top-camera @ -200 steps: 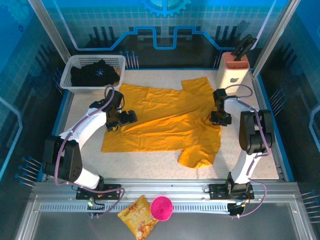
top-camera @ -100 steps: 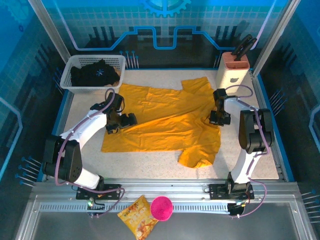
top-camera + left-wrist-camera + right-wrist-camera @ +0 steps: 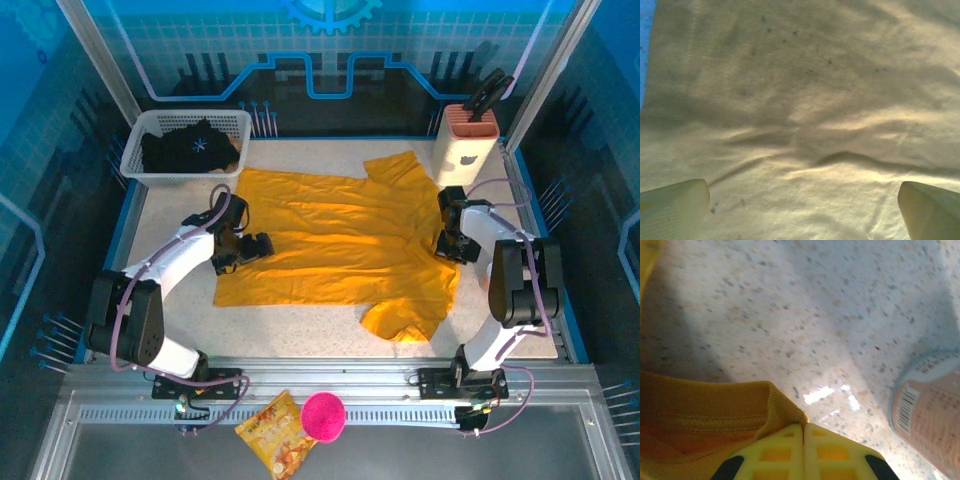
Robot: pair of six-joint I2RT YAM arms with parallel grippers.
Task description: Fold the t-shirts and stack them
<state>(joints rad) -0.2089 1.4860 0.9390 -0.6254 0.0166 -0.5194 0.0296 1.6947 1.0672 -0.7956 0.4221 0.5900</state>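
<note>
Grip: right fingers (image 3: 780,450) clamped on orange tee (image 3: 340,240) collar, barely.
Idle side: left fingers (image 3: 675,202) spread wide over cloth.
Risk: thin pinch may slip, losing the collar.

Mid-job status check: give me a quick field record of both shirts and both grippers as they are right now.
orange tee: spread open on the table, wrinkled, not folded
black tee: bunched in the white basket, far left corner
left gripper: open, above the orange tee's left part, gripping nothing; contact unclear
right gripper: shut on the orange tee's ribbed edge at its right side
stack: not started
</note>
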